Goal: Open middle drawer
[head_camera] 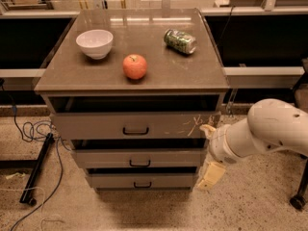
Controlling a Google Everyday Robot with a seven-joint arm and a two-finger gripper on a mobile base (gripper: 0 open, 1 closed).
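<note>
Leftward to the handle: that was how I read the coming move.
The middle drawer (96, 159) sat second of three in the cabinet (178, 73), its front running left to right with the small black handle (139, 163) at centre. My gripper (210, 175) hung just beside the drawer's right end, dipping toward the bottom drawer (110, 180). So the handle lay left and about level. The gripper was open.

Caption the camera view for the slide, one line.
Gripper hangs at the cabinet's right front corner beside the middle drawer, handle untouched; bowl, apple and can on top.
</note>
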